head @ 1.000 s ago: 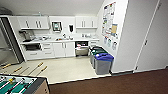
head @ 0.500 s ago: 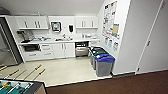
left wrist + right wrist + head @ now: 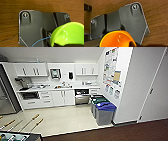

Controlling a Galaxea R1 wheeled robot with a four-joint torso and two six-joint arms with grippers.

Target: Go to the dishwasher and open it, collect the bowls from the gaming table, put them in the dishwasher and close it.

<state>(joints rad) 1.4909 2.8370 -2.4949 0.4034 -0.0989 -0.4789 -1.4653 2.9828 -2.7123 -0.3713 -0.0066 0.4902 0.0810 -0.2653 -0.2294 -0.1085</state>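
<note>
No text, brand, number or sign can be read anywhere. Colourful posters (image 3: pixel 111 65) are seen pinned on the white wall beside the kitchenette, and smaller sheets (image 3: pixel 113 90) are fixed below them, but their print is too blurred to be made out. Nothing legible is carried by the blue-lidded bin (image 3: pixel 105 112), by the dishwasher (image 3: pixel 82 96) under the counter, or by the wall dispenser (image 3: pixel 71 75).

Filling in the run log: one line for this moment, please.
place: kitchenette ahead | dishwasher: open | left pincer: lime bowl | right pincer: orange bowl | bins right
</note>
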